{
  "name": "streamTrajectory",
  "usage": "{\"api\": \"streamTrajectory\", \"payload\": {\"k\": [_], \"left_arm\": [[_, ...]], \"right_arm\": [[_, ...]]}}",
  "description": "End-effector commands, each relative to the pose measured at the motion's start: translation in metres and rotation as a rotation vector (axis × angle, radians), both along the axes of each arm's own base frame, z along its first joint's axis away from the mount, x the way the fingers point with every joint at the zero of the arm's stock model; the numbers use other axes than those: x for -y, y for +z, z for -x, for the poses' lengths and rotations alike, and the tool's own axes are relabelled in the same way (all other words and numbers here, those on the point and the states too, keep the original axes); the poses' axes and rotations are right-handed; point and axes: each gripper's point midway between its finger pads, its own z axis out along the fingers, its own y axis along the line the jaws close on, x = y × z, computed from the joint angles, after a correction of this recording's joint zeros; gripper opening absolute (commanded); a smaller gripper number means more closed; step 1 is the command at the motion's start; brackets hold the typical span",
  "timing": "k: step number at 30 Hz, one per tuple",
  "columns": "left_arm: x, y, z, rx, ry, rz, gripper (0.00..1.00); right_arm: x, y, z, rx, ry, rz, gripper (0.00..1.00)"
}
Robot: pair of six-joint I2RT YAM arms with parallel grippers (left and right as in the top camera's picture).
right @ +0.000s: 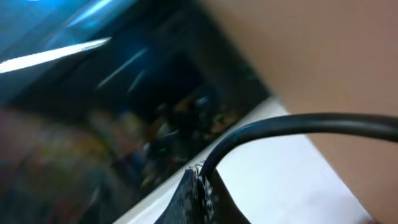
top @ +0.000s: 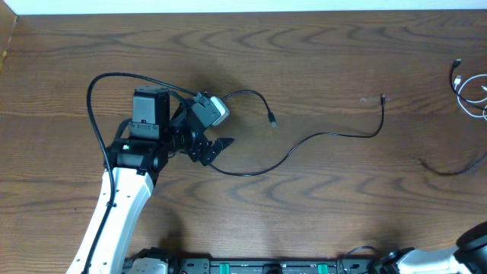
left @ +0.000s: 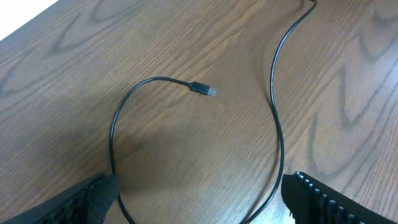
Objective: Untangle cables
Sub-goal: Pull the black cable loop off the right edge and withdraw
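Note:
A thin black cable [top: 304, 141] lies across the table's middle, one plug [top: 272, 119] near my left gripper and the other end [top: 383, 98] to the right. My left gripper [top: 213, 149] is open and empty, high over this cable's loop. In the left wrist view the cable [left: 278, 124] runs between the spread fingers [left: 199, 208], with its plug [left: 204, 89] ahead. Another black cable [top: 450, 170] and the white cable [top: 470, 95] lie at the far right edge. My right gripper [right: 200, 194] is shut on a black cable in a blurred view, away from the other cables.
My left arm [top: 122, 198] reaches in from the lower left, its thick black wire [top: 93, 114] arching beside it. The right arm [top: 472, 247] sits at the bottom right corner. A thick black wire [right: 298, 124] crosses the right wrist view.

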Motion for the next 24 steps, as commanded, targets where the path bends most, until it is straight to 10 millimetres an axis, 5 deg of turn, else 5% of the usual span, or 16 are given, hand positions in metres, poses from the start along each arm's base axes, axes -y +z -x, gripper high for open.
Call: {"api": "streamTrajectory", "payload": {"k": [1,5,13,18,24], "left_arm": [[0.002,0.005,-0.001,0.009,-0.002,0.009,0.89],[0.002,0.005,-0.001,0.009,-0.002,0.009,0.89],[0.002,0.005,-0.001,0.009,-0.002,0.009,0.89],[0.002,0.005,-0.001,0.006,0.001,0.011,0.89],[0.002,0.005,-0.001,0.006,0.001,0.010,0.89]], "right_arm": [[-0.047,0.018,-0.017,-0.066,0.238,0.199,0.01],[-0.062,-0.001,-0.031,-0.146,0.336,0.279,0.01],[-0.050,-0.112,-0.070,-0.393,0.394,0.177,0.01],[-0.016,-0.191,-0.089,-0.572,0.262,-0.027,0.01],[0.016,-0.270,-0.087,-0.829,0.029,-0.116,0.01]]}}
